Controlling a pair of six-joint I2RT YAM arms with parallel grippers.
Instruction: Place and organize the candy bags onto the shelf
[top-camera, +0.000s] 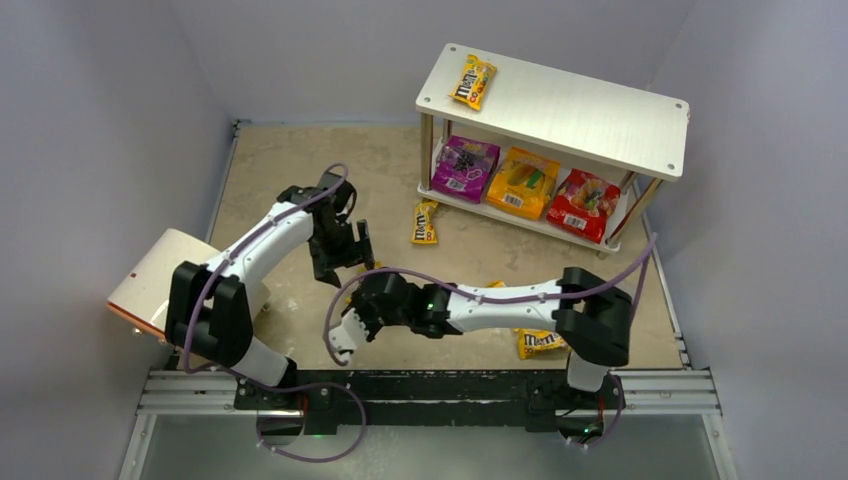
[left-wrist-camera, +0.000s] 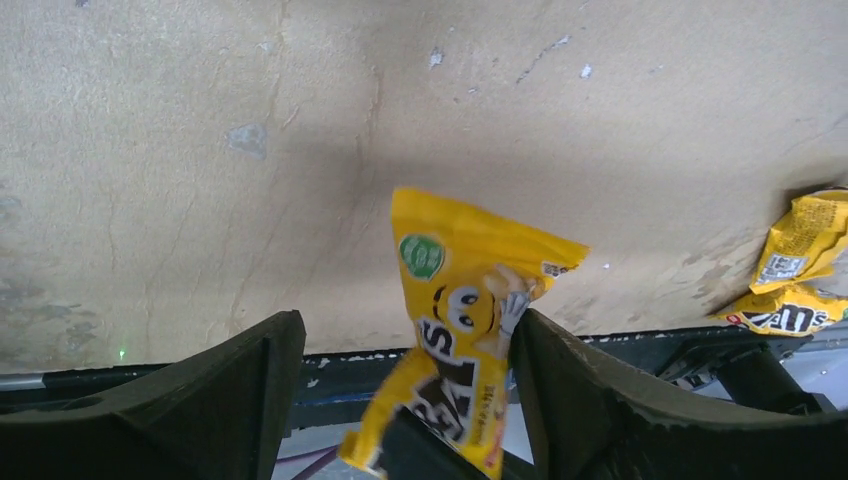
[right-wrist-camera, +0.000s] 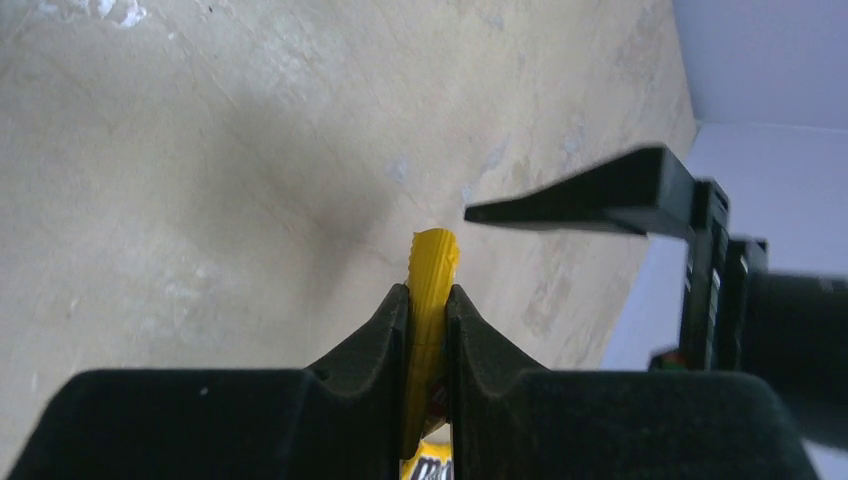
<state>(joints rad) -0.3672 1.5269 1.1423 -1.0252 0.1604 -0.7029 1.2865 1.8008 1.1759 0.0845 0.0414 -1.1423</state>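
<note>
Pinching: my right claw (right-wrist-camera: 428, 300) is clenched on the held packet (right-wrist-camera: 432, 265), a yellow M&M's one, with its edge standing up between my two fingers.
Left claw (left-wrist-camera: 408, 330): released, with the jaws wide apart on either side of that same packet. The packet sits close against one finger (left-wrist-camera: 580, 400); I cannot tell whether it touches. The other finger is clear of it.
Held packet's place: above the table (top-camera: 300, 170), well apart from the shelf (top-camera: 600, 115), out in front of it where my two claws meet.
Shelf, top board: the top packet (top-camera: 473, 82), yellow, lies near the far left corner.
Shelf, lower board: the purple pouch (top-camera: 465, 168), orange pouch (top-camera: 522, 182) and red pouch (top-camera: 583, 205) stand side by side, left to right.
Loose packet (top-camera: 425, 222): yellow, on the table just in front of the shelf's left end.
Near packet (top-camera: 540, 343): yellow, on the table under my right arm, well in front of the shelf.
Cylinder (top-camera: 160, 280): white and tan, at the table's left edge, far from the shelf.
</note>
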